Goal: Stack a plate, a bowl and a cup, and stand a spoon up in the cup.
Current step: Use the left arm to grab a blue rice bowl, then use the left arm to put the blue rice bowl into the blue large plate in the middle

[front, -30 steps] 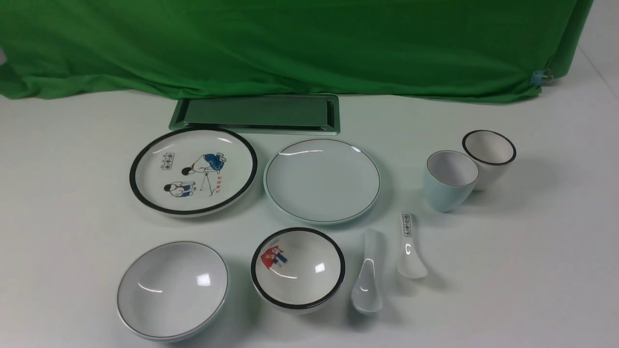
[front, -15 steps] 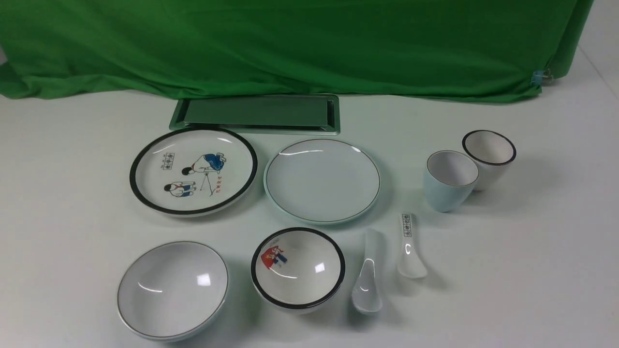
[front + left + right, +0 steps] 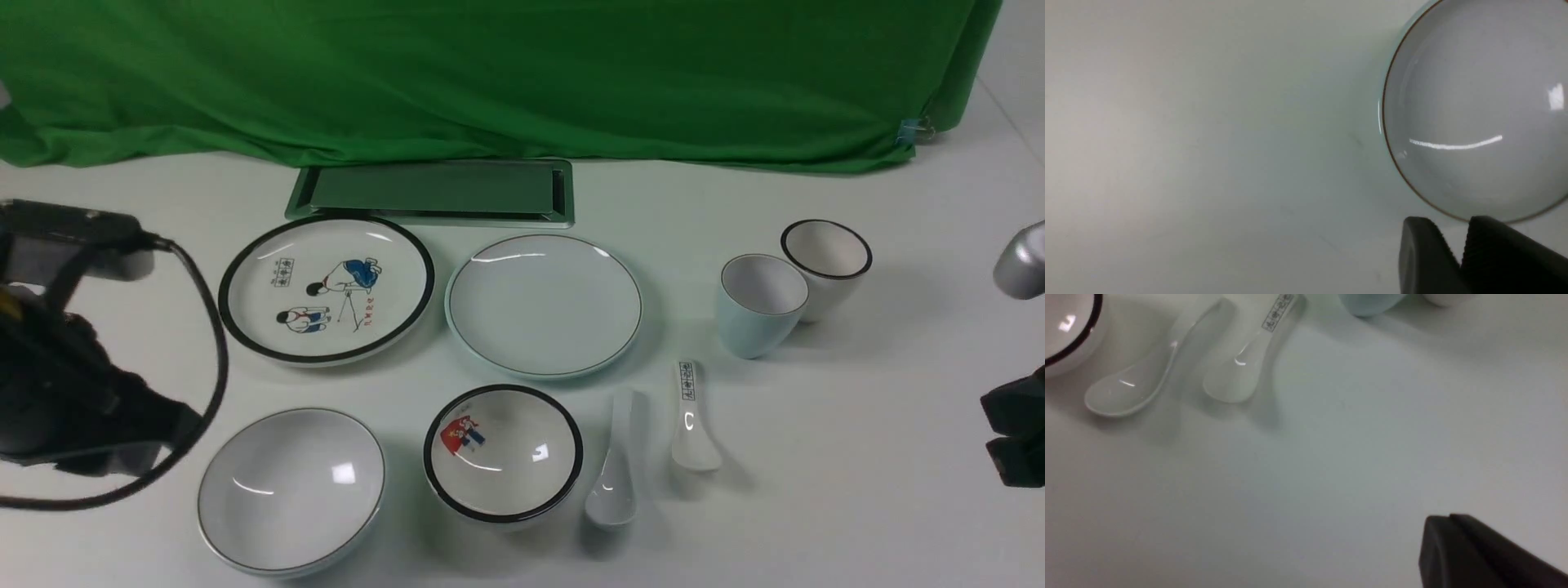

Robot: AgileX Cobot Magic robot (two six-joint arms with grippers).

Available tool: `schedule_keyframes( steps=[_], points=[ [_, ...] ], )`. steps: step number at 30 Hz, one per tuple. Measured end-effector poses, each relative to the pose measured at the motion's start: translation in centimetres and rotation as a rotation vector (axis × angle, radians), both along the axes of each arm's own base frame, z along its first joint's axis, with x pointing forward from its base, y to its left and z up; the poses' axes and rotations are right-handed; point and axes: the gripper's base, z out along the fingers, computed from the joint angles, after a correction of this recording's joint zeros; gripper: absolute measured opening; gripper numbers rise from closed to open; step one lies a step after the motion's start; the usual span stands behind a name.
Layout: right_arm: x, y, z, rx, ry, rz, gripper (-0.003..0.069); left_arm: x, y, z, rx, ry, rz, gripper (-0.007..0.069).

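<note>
The plain pale plate [image 3: 544, 306] lies mid-table. The plain bowl [image 3: 291, 488] sits front left and also shows in the left wrist view [image 3: 1478, 106]. The pale-blue cup [image 3: 759, 306] stands to the right, and its base shows in the right wrist view [image 3: 1367, 302]. The plain white spoon [image 3: 614, 474] lies right of the figured bowl and shows in the right wrist view [image 3: 1135, 384]. My left gripper [image 3: 155, 441] is slightly open and empty, with its tips [image 3: 1453, 228] just beside the bowl's rim. My right gripper [image 3: 1012, 433] is shut and empty [image 3: 1447, 518], far right of the spoons.
A black-rimmed plate with cartoon figures [image 3: 326, 287] lies left of the plain plate. A black-rimmed bowl [image 3: 503, 453], a spoon with black characters [image 3: 691, 420] and a black-rimmed white cup [image 3: 826, 261] stand among the task items. A metal slot [image 3: 433, 192] and a green cloth [image 3: 490, 73] lie behind.
Both arms have come into the front view, the left at the left edge near the plain bowl, the right at the right edge. The plain spoon looks shifted slightly left.
</note>
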Motion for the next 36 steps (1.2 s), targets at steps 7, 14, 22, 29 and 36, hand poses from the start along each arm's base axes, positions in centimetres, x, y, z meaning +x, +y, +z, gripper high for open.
schedule_keyframes(
  steps=[7, 14, 22, 29, 36],
  points=[
    [0.1, 0.2, 0.0, 0.007, -0.002, 0.025, 0.0019, 3.2, -0.3, -6.3, 0.005, 0.100, 0.028, 0.0384],
    [0.3, 0.3, 0.3, 0.014, -0.031, 0.025, 0.0020, 5.2, -0.6, -9.5, -0.014, 0.097, 0.059, 0.0253],
    [0.4, 0.3, 0.3, 0.014, -0.045, 0.027, 0.0020, 5.7, -0.8, -7.5, -0.028, 0.069, 0.052, -0.0006],
    [0.5, 0.3, 0.4, 0.016, -0.065, 0.027, 0.0020, 8.6, -2.1, 0.6, -0.136, -0.150, -0.051, -0.0011],
    [1.1, 0.4, 0.1, 0.014, -0.056, 0.026, 0.0020, 14.1, -4.8, 2.2, -0.255, -0.171, -0.148, -0.0012]
  ],
)
